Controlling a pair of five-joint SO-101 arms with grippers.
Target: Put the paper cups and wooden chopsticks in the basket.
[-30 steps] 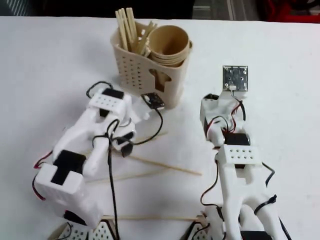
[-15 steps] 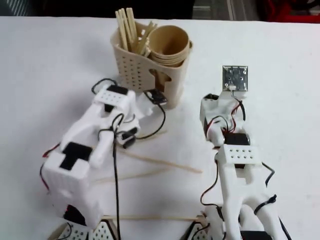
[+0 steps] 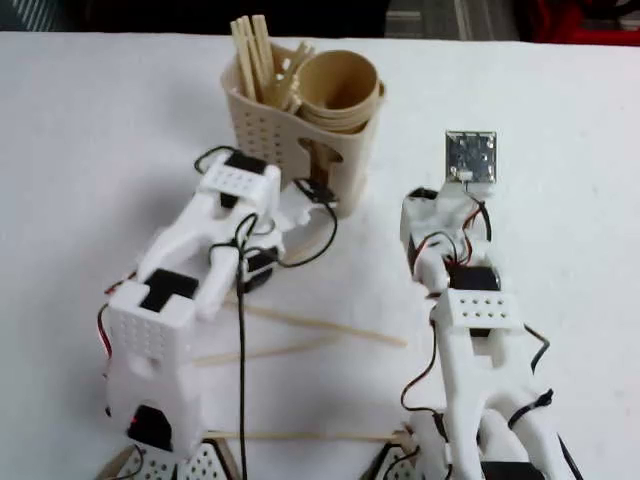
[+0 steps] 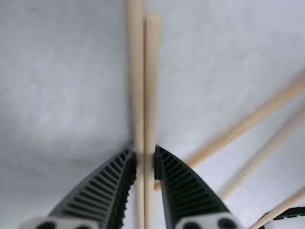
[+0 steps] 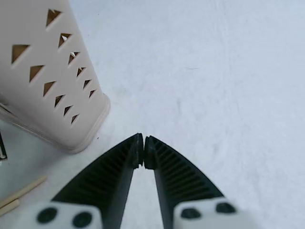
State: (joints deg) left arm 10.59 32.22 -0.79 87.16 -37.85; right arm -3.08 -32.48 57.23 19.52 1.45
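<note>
My left gripper (image 4: 144, 157) is shut on a pair of wooden chopsticks (image 4: 144, 86) that run straight out between its fingers, just over the white table. In the high view the left gripper (image 3: 258, 265) sits just in front of the cream basket (image 3: 270, 140). Stacked paper cups (image 3: 340, 85) and several chopsticks (image 3: 255, 55) stand in that basket. Three loose chopsticks lie on the table: one slanted (image 3: 330, 325), one below it (image 3: 270, 350), one by the arm bases (image 3: 300, 436). My right gripper (image 5: 143, 150) is shut with nothing in it, beside the basket's corner (image 5: 47, 95).
More loose chopsticks (image 4: 248, 121) cross the table beside the left gripper. Two chopstick ends (image 5: 21, 191) show near the basket's foot. A black cable (image 3: 240, 360) hangs along the left arm. Open white table (image 3: 560, 120) lies to the basket's right and far left.
The left arm has moved toward the basket. The chopstick that lay beside its gripper a second ago no longer shows on the table. The right arm has stayed put.
</note>
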